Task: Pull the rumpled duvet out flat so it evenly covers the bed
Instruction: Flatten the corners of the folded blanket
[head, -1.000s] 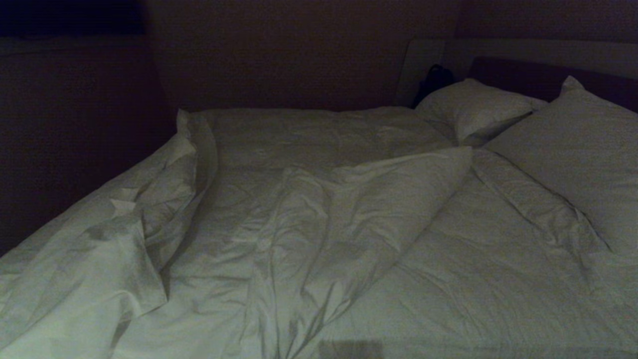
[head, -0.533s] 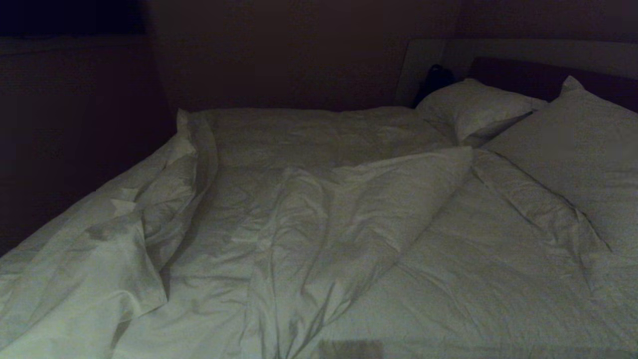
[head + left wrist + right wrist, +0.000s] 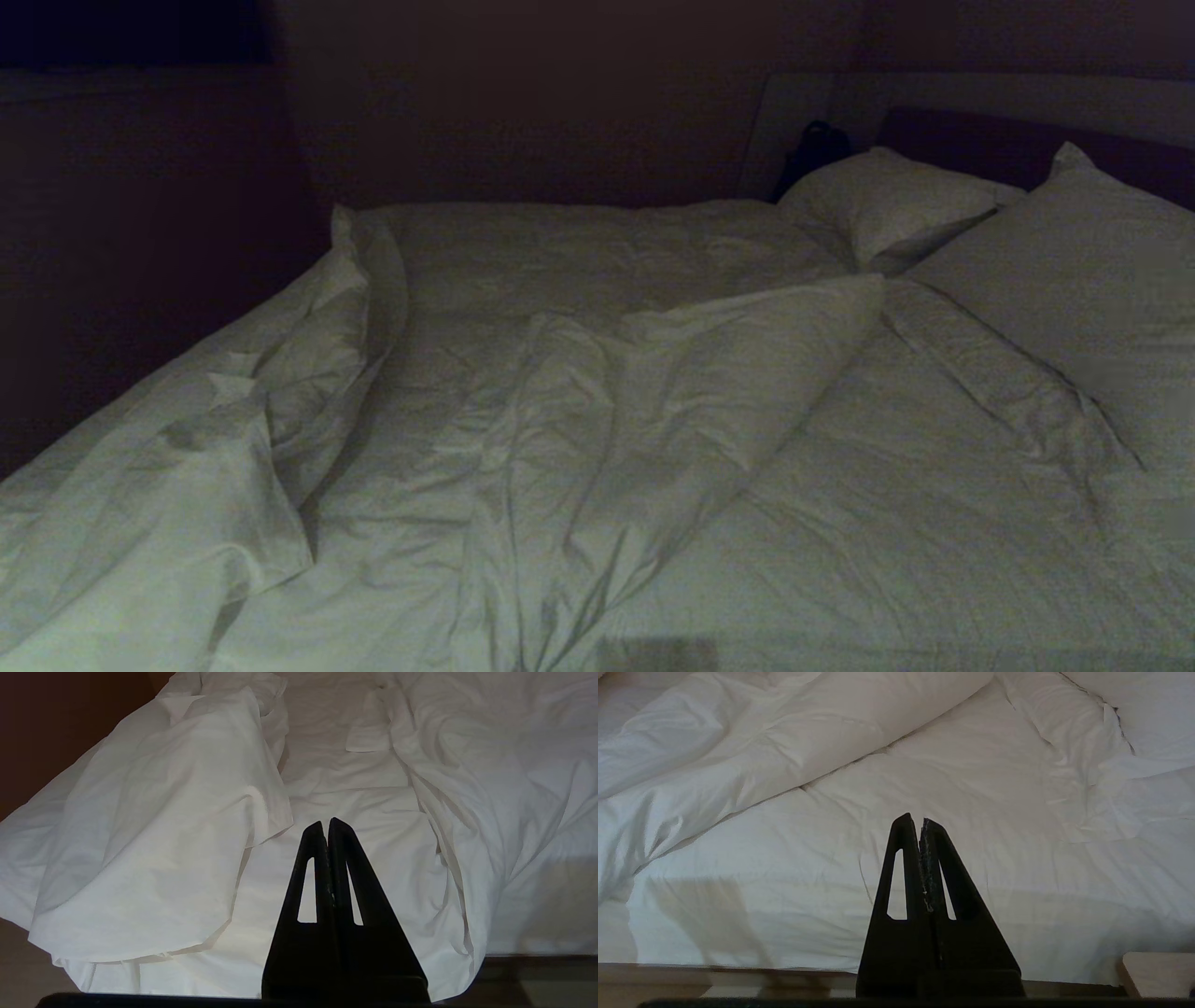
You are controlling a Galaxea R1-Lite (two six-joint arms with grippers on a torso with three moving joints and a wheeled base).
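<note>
At the near edge of the bed [image 3: 738,970], both arms hang short of the bedding. The left gripper [image 3: 325,826] has its two black fingers pressed together, holding nothing and touching nothing; the right gripper [image 3: 914,822] is likewise closed and empty.

The duvet [image 3: 653,411] lies rumpled across the mattress, one long fold running diagonally toward the pillows [image 3: 887,201] by the dark headboard [image 3: 980,140], another bunch heaped at the left side.

The head view shows the whole bed, dim, with neither gripper in it. The left wrist view shows the heaped fold [image 3: 163,835] spilling over the near edge. The right wrist view shows the flat sheet [image 3: 971,812] below the diagonal fold, the pale frame, and a pale wooden corner [image 3: 1153,970].

Since a second ago nothing in the head view has shifted.
</note>
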